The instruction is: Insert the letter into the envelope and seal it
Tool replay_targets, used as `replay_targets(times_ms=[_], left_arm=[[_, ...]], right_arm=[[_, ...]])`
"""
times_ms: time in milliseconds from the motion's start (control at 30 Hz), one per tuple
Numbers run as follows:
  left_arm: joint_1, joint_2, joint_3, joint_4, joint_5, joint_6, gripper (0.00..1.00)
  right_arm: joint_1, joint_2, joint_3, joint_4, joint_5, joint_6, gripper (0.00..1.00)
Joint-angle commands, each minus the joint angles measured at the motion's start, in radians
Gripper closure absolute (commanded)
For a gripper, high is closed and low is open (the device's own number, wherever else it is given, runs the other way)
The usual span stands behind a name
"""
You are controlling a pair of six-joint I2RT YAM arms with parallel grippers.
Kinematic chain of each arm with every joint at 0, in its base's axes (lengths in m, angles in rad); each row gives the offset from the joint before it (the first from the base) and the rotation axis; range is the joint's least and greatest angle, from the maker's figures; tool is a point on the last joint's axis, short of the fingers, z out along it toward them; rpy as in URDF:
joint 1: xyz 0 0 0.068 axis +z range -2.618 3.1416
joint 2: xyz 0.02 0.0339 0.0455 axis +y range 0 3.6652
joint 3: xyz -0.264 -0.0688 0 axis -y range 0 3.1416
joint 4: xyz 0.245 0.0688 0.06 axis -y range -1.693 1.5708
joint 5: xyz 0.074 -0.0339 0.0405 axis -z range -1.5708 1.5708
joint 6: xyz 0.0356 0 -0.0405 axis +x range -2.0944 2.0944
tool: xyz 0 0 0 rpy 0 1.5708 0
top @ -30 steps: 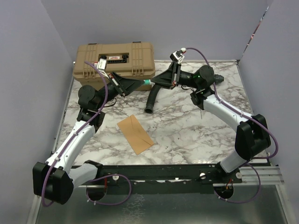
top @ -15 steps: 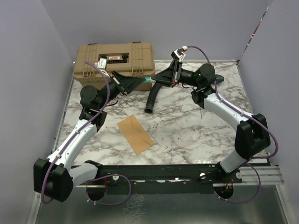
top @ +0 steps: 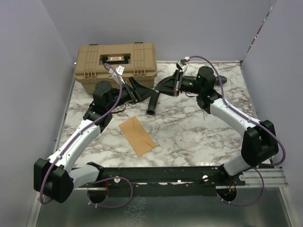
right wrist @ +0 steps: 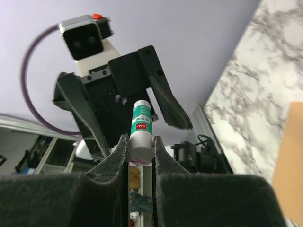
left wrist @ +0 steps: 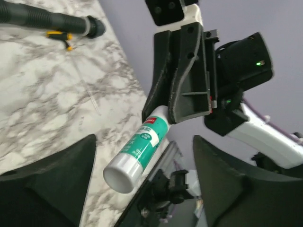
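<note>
From above, I see the envelope [top: 136, 135] lying flat on the marble table [top: 199, 132], left of the middle and nearer the near edge, skewed to the edges. Both arms are well clear of it. I cannot tell whether the letter is under it or inside it; only one brown sheet shows. The tan toolbox [top: 116, 64] sits in the far left corner. Just in front of it the left gripper [top: 138, 90] and the right gripper [top: 162, 86] face each other above a black corrugated hose [top: 152, 101]. At this size I cannot make out anything between them, nor how either pincer stands.

The left wrist camera settles it. Its own fingers [left wrist: 52, 175] are blurred dark masses spread wide at the bottom corners, gripping nothing. Ahead, the right gripper pinches one end of a teal-and-white glue stick [left wrist: 139, 149], whose free end points toward the lens. The label is too small to read. The hose is cut off at the top left, with a small yellow-and-black item [left wrist: 60, 36] beside it that I cannot identify.

In the right wrist view, its fingers [right wrist: 116, 158] are closed narrowly on the glue stick. The left gripper stands beyond, jaws splayed. A corner of the envelope is cut off at the right edge.
</note>
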Motion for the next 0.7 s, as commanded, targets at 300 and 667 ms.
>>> replay_targets(times_ms=[300, 667], left_arm=[[0.113, -0.134, -0.048, -0.380, -0.137, 0.153, 0.01], [0.113, -0.189, -0.031, -0.589, -0.266, 0.182, 0.01]], right_arm=[[-0.071, 0.088, -0.238, -0.253, 0.080, -0.198, 1.00], [-0.056, 0.293, -0.251, -0.279, 0.173, -0.230, 0.90]])
